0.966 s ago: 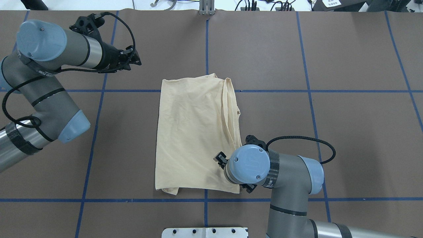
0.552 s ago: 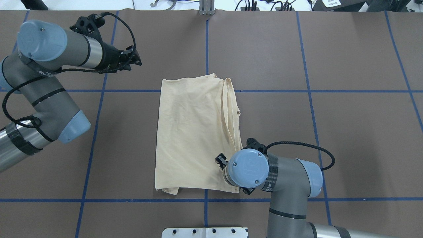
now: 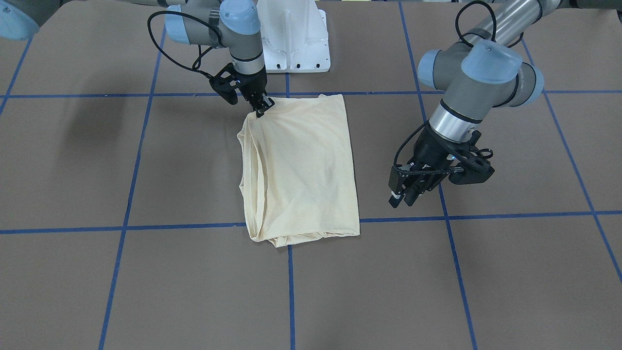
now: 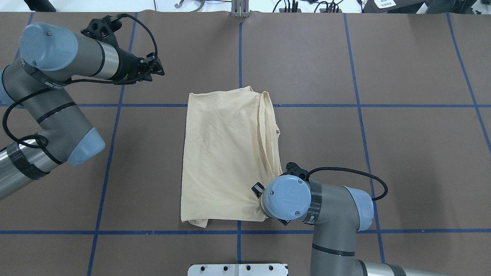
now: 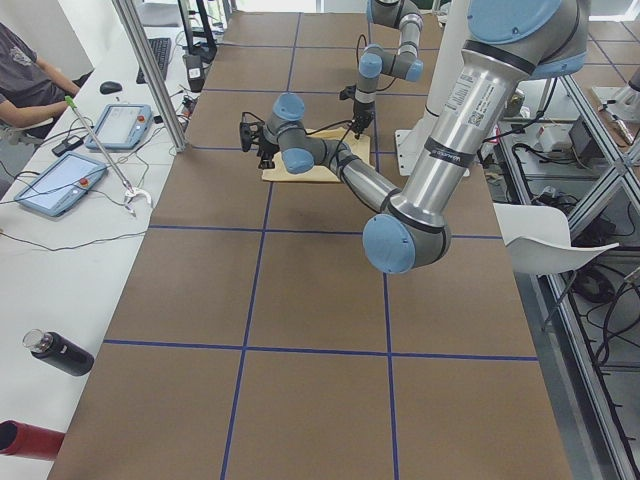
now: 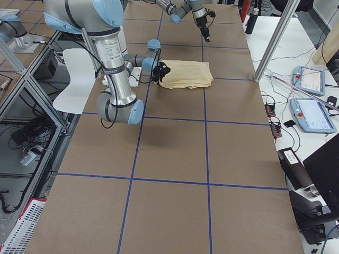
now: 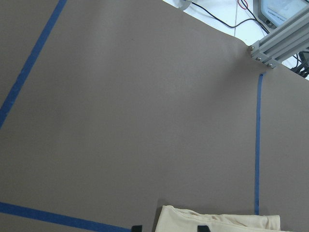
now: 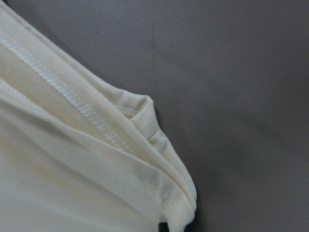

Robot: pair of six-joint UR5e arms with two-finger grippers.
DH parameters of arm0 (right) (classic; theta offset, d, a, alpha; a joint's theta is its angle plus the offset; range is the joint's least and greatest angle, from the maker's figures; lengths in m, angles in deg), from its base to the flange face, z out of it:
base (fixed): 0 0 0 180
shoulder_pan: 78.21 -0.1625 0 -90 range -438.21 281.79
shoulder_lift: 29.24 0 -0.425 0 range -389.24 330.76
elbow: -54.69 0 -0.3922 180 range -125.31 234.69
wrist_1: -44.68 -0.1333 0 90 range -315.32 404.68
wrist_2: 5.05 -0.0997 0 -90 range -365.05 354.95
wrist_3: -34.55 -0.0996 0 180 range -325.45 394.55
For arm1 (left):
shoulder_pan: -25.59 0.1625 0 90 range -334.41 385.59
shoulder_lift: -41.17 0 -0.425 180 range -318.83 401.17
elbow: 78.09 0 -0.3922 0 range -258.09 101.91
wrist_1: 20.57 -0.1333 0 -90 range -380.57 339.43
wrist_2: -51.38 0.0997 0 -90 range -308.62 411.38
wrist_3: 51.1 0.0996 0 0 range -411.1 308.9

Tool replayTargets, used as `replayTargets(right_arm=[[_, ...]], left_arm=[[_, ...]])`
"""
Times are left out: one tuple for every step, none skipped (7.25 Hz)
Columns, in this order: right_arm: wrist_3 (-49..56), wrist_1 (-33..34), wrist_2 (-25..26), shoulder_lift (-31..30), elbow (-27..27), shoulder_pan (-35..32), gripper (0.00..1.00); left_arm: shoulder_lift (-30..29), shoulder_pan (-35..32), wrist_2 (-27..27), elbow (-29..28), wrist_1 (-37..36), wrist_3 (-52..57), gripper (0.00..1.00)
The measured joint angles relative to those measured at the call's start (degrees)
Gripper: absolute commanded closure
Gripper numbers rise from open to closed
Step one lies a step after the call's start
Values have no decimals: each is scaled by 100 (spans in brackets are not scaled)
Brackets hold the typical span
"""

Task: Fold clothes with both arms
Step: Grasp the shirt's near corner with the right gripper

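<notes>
- Shirt (image 4: 226,153): flat on tabletop (image 4: 402,172), folded to long rectangle.
- Right arm (image 3: 243,43): right jaws pinched shut on shirt corner nearest robot. Cloth bunches at tips and creases run toward them.
- Left arm (image 4: 61,57): left jaws spread, empty, clear of cloth. Shirt's far edge lies just ahead of tips.
- Judgement: lift corner low, carry it slowly toward far edge, hold all layers. Left jaws should take matching corner for square fold.
- Hidden: right jaws sit under wrist cap in overhead view. Print and neck label unseen. Layer count in pinch unclear.

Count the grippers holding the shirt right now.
1. The right gripper pinches a corner of the shirt on the robot's side; the left gripper hangs open, clear of the cloth.
</notes>
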Motion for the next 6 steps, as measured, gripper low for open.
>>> replayTargets(right_arm=[[17, 3, -3, -4, 7, 8, 100], [47, 8, -12, -3, 20, 7, 100], [63, 24, -28, 1, 77, -5, 100], [67, 54, -45, -7, 183, -21, 100], [66, 71, -52, -39, 279, -32, 100], [65, 75, -50, -77, 328, -32, 100]], left_arm=[[0, 3, 1, 0, -2, 0, 52], [-3, 6, -2, 0, -3, -2, 52], [-4, 28, -12, 21, -1, -51, 52], [12, 113, -15, 91, 18, -321, 52], [80, 277, -9, 301, 47, -703, 30], [220, 470, 2, 644, 57, -949, 0]])
